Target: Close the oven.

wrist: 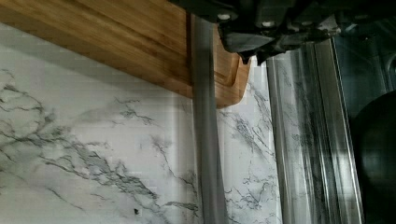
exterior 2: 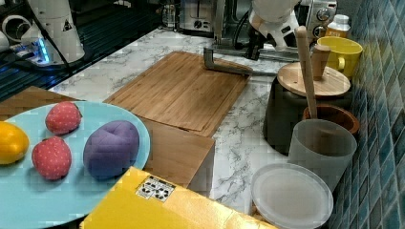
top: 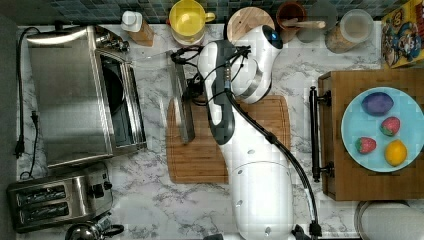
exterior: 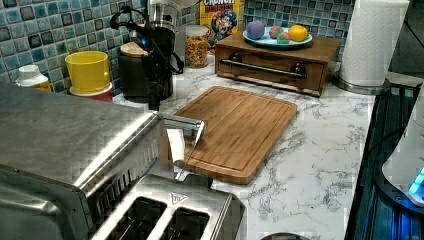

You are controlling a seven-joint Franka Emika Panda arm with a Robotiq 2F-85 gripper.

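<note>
Marble counter with a tiled wall behind is where we work. On the top view's left stands the oven (top: pixel 75 95), its door (top: pixel 150 100) partly open at a slant, the handle (top: pixel 181 105) lying over the cutting board (top: pixel 235 145) edge. Our gripper (top: pixel 192 90) hovers at the handle; whether it is spread or pinching, we cannot tell. We judge the closing has hardly begun: next, lift the handle up toward the oven.

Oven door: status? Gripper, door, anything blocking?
Gripper at the door's bar handle, finger state unclear. Oven door partly open, at a slant. Handle end overhangs the cutting board; nothing seen in the door's closing path.
</note>
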